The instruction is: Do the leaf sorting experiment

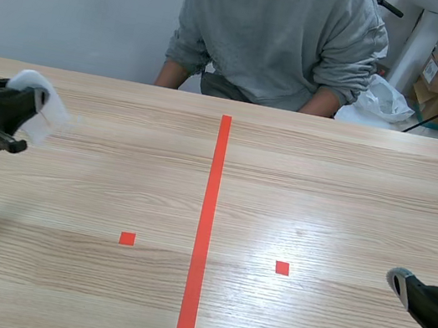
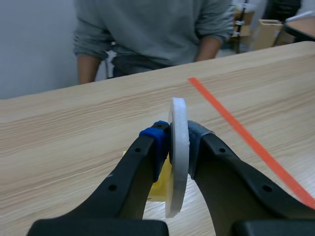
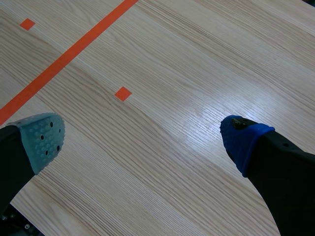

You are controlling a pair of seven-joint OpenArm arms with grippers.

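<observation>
While the left gripper [image 2: 178, 142] clamps a white disc [image 2: 178, 113] upright at the table's [image 1: 323, 199] left, we find the right gripper [image 3: 143, 142] spread wide opposite.

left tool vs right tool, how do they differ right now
The left tool is shut on a white disc held on edge; the right tool is open and holds nothing. In the scene view the left tool sits farther up the table, while the right tool is low by the robot's own edge. Both are black, each with one bright blue tip.
</observation>
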